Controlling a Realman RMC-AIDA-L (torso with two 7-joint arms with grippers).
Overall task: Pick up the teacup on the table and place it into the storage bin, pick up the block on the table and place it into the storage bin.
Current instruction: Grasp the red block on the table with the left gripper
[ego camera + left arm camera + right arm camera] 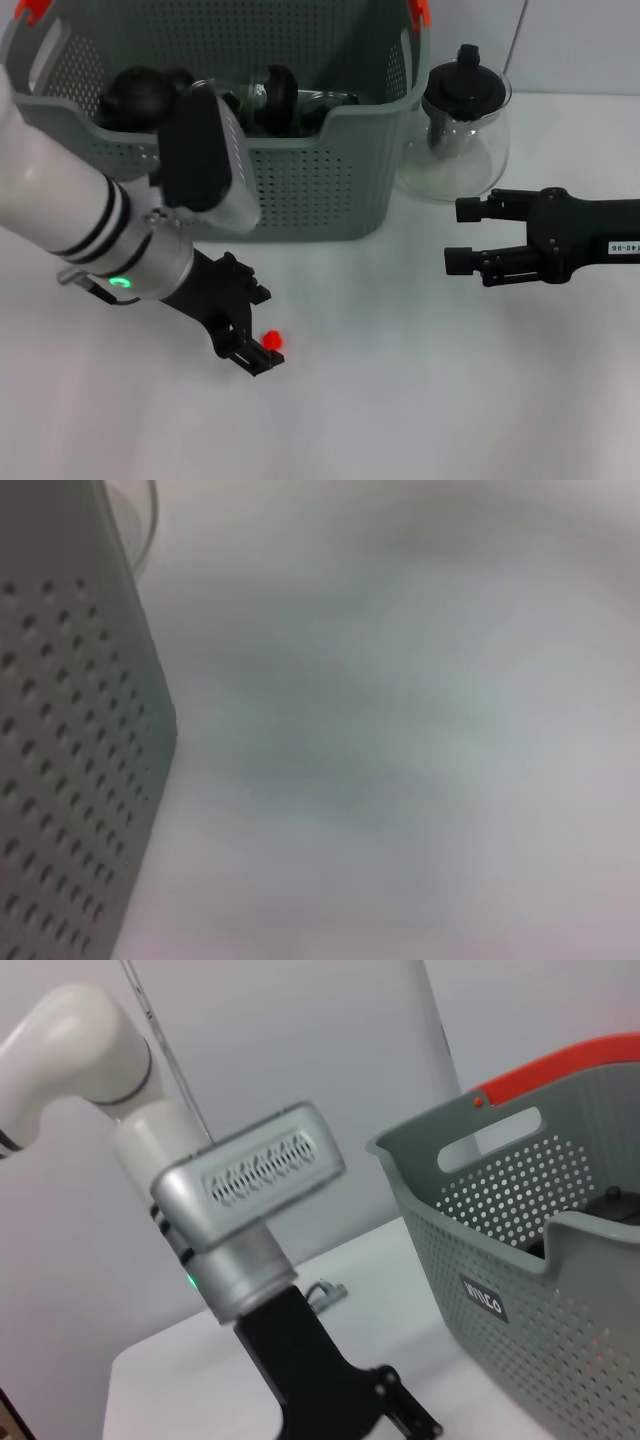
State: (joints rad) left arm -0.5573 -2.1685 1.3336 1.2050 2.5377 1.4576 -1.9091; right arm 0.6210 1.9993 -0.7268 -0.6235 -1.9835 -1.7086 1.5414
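The left hand (262,352), in front of the storage bin (300,190), sits low against the red block (272,341); it is open, not gripping it. The right hand (462,236), fingers spread, holds nothing beside the bin, whose black label (483,1297) is unreadable.

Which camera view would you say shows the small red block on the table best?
The head view: the red block lies on the white table right beside the left gripper. Neither the left wrist view nor the right wrist view shows it.

Bright even light, soft shadows; left wrist view blurred (table featureless).
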